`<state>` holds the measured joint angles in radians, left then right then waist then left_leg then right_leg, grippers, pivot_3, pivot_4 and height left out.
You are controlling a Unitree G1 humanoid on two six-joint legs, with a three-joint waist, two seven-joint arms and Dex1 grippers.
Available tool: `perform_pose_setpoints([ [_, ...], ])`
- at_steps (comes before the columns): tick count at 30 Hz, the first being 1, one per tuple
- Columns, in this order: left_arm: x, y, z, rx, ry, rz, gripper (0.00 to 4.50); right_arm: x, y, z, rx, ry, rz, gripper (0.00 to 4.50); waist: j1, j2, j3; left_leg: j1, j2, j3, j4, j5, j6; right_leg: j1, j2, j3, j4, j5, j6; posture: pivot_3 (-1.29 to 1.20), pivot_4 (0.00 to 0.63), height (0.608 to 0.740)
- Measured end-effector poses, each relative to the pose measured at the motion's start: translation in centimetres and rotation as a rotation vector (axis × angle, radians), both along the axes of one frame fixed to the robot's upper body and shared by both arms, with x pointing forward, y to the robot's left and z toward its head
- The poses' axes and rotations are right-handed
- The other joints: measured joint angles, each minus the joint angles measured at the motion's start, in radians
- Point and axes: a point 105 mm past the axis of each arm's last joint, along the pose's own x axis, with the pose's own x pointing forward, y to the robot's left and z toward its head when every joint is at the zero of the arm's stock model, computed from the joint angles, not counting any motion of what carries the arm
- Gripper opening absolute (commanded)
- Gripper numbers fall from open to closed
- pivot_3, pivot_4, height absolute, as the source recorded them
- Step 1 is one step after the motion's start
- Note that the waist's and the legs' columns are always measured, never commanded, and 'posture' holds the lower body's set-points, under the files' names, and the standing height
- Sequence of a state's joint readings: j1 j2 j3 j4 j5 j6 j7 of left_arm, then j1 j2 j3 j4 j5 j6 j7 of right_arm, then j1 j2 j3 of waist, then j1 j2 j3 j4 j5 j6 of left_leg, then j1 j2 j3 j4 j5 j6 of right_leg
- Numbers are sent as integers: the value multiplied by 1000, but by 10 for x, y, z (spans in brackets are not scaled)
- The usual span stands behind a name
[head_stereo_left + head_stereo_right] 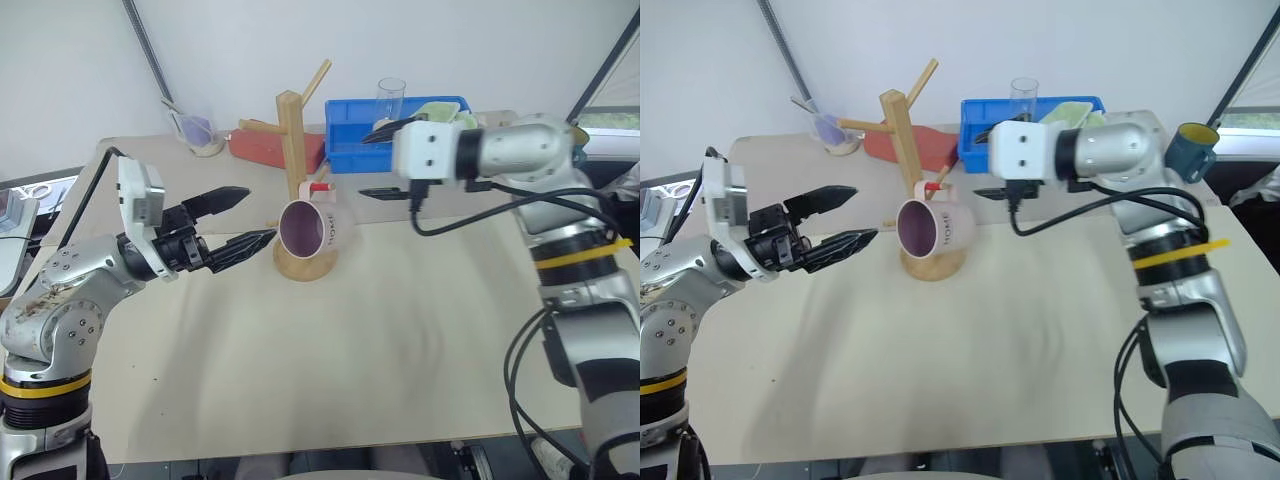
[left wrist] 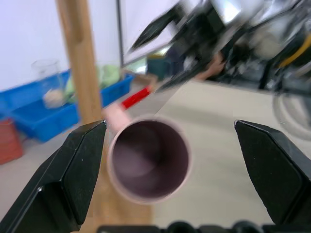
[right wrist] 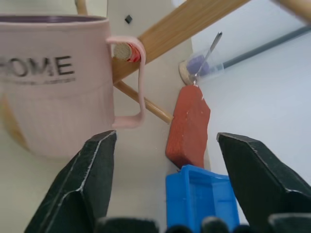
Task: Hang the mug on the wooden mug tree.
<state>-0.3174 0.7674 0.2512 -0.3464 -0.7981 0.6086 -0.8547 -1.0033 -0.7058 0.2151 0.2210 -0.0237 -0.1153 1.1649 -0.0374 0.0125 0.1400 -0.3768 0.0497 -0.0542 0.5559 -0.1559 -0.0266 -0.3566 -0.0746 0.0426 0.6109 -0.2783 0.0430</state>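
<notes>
A beige table (image 1: 380, 330) is seen from above. At its far side, a blue bin (image 1: 345, 135) is placed, with a clear tall glass (image 1: 391, 98) standing in it and something pale green beside the glass; what the green item is cannot be told. To the left of the bin, a flat red block (image 1: 275, 148) is laid, and further left a small clear cup (image 1: 200, 133) holding something purple and a thin stick is set near the table's back edge. A dark teal mug (image 1: 1191, 150) with a yellowish inside is seen behind the right arm.

Near the middle of the table, the wooden mug tree (image 1: 291, 140) is stood upright on its round base. The mug (image 1: 313, 226), pale pink with a dark purple inside and "HOME" printed on it, is hung by its loop handle on the red-tipped peg (image 3: 127, 51), low on the post, with its mouth turned toward the robot's left.

The left gripper (image 1: 238, 220) is held level just to the left of the mug's mouth, its two black fingers spread apart and touching nothing. The right gripper (image 1: 385, 160) is held to the right of the mug, clear of it, with its fingers also wide apart and empty.
</notes>
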Motion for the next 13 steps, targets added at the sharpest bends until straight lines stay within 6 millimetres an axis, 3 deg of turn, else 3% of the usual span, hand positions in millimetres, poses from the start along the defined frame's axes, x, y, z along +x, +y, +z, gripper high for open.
perform_pose_setpoints([
  [4, 8, 17, -14, 135, -5, 120, 4500, -17, -25, -4, 57, 122, -28, 3698, -2, -2, 1, 3, 0, 2, 0, -4, -7, 0, -1, 1, 0, -2, -4, 0, 150, 737],
  [9, 5, 29, -25, 229, -4, 146, 4500, -44, -34, -2, 146, 252, -6, 3698, -6, -5, 3, 3, 0, 1, -1, -4, -7, 0, -1, 2, 1, -2, -4, 0, 150, 737],
  [13, 5, 34, -15, 201, -25, 145, 4500, -64, -30, 17, 246, 302, 33, 3698, -4, -8, 5, 3, 0, 2, 0, -5, -8, -4, -1, 2, 0, -3, -5, 0, 150, 737],
])
